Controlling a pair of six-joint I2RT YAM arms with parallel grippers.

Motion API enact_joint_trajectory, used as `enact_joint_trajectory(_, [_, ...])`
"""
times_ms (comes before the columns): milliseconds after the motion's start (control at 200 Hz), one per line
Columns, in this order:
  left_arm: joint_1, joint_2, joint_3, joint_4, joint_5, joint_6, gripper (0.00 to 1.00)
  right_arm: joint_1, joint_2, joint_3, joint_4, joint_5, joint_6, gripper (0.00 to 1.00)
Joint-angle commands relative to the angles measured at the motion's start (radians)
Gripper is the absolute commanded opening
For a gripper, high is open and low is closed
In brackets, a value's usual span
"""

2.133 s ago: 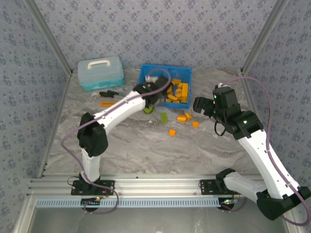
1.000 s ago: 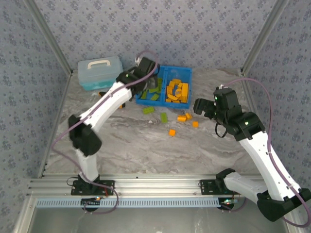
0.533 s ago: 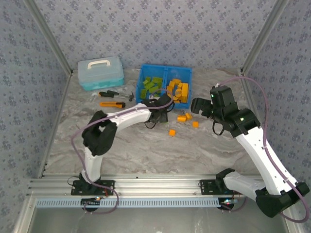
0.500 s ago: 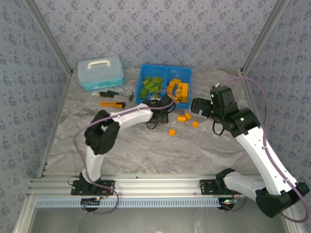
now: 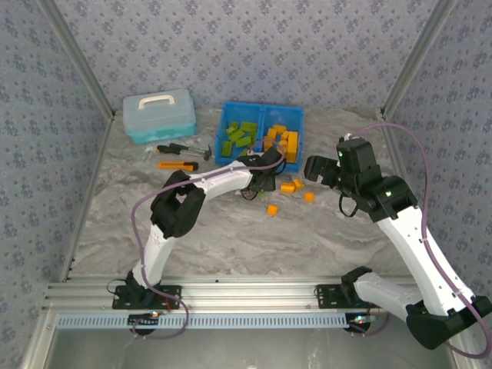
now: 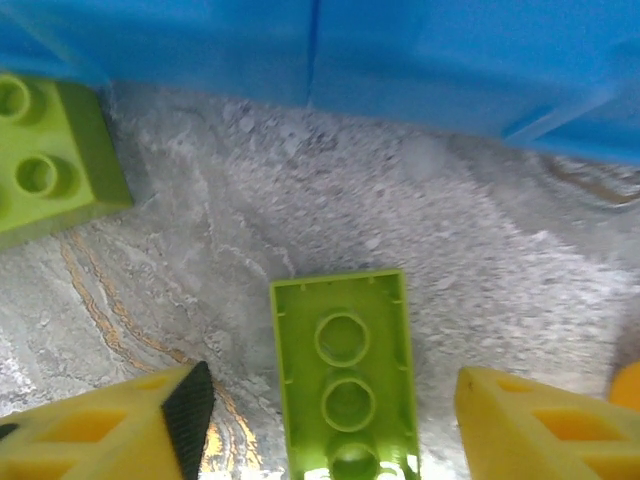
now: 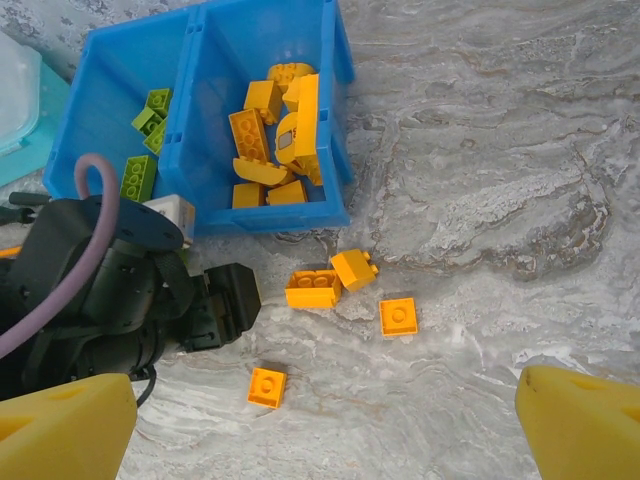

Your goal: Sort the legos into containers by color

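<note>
My left gripper (image 5: 261,182) hovers low over the table just in front of the blue bin (image 5: 261,106). Its jaws are open on either side of an upside-down green lego (image 6: 345,370), with a gap on each side. Another green lego (image 6: 45,160) lies by the bin wall (image 6: 420,50). The bin's left compartment (image 7: 120,70) holds green legos (image 5: 240,136) and its right compartment holds orange ones (image 7: 275,125). Several orange legos lie loose on the table (image 7: 313,288) (image 7: 398,316) (image 7: 266,387). My right gripper (image 7: 325,410) hangs open above them, holding nothing.
A light-blue lidded case (image 5: 159,114) stands at the back left. An orange-and-black utility knife (image 5: 177,164) and a hammer (image 5: 173,148) lie in front of it. Patterned walls close in the table on three sides.
The left arm swung from over the bin's left compartment down to the table in front of the bin and then edged right over the green lego. The right arm barely shifted.
</note>
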Motion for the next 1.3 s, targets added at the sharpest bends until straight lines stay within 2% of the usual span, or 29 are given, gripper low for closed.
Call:
enact_joint_trajectory(0, [0.003,0.021,0.015,-0.063,-0.011,-0.023,0.61,0.006,-0.012,0.007,-0.018,0.012,0.016,1.0])
enact_joint_trajectory(285, [0.003,-0.009,-0.025,-0.093,0.004,-0.056,0.35,0.007,-0.012,0.006,-0.013,0.007,0.026,1.0])
enact_joint_trajectory(480, [0.003,-0.177,-0.061,-0.122,-0.025,-0.051,0.3,0.008,-0.013,0.008,-0.013,0.008,0.028,1.0])
enact_joint_trajectory(645, [0.021,-0.323,-0.005,-0.173,-0.153,0.079,0.29,0.011,-0.012,0.007,-0.007,0.006,0.03,1.0])
enact_joint_trajectory(729, [0.064,-0.336,0.064,-0.163,-0.162,0.202,0.27,0.011,-0.011,0.003,0.0,0.002,0.032,1.0])
enact_joint_trajectory(874, [0.161,-0.239,0.228,-0.154,-0.16,0.392,0.23,0.013,-0.011,0.006,0.002,-0.008,0.036,1.0])
enact_joint_trajectory(1054, [0.231,0.03,0.603,-0.224,-0.16,0.558,0.24,0.019,-0.027,0.012,-0.021,0.006,0.041,1.0])
enact_joint_trajectory(1189, [0.254,0.223,0.886,-0.317,-0.159,0.567,0.33,0.025,-0.043,-0.003,-0.021,0.006,0.057,1.0])
enact_joint_trajectory(1294, [0.264,0.26,0.938,-0.315,-0.158,0.539,0.41,0.029,-0.043,-0.006,-0.023,0.006,0.06,1.0])
